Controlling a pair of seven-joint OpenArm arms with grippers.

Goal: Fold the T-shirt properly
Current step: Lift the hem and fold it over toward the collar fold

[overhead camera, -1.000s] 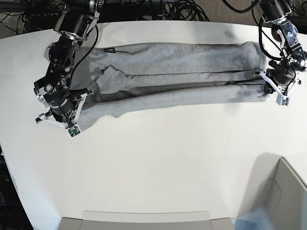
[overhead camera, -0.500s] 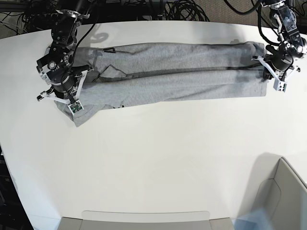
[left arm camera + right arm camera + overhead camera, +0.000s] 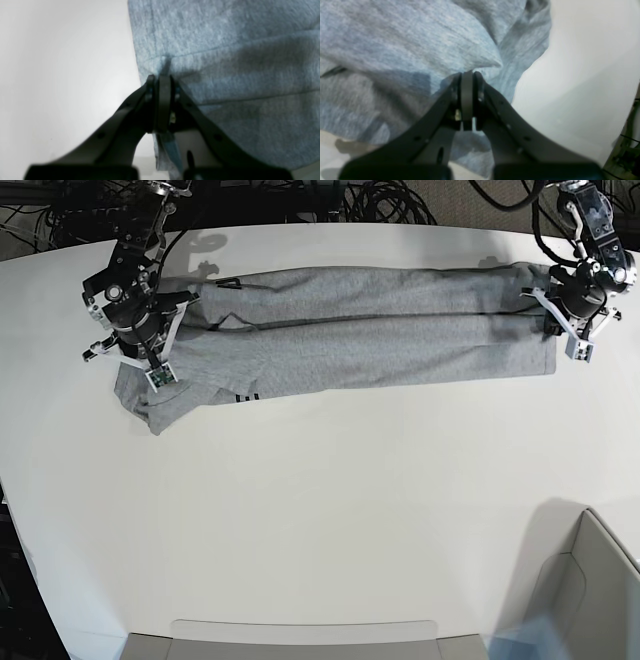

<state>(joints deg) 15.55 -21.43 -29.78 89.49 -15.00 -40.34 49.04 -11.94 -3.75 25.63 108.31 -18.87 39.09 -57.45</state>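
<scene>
The light grey T-shirt (image 3: 360,330) lies stretched into a long folded band across the far side of the white table (image 3: 320,510). A strip of black lettering (image 3: 245,397) peeks out at its front left. My right gripper (image 3: 140,352) is at the band's left end, and in the right wrist view it (image 3: 467,75) is shut on a bunched fold of the T-shirt (image 3: 407,50). My left gripper (image 3: 558,320) is at the right end; in the left wrist view it (image 3: 162,79) is shut on the edge of the T-shirt (image 3: 237,75).
A beige bin (image 3: 590,580) stands at the near right corner, and a pale tray edge (image 3: 300,632) runs along the near side. Dark cables (image 3: 385,200) pile up behind the table's far edge.
Both grippers have moved toward the far edge, still shut on the shirt's ends. The band has shifted back with them and lies flatter, with a sleeve trailing at the front left.
</scene>
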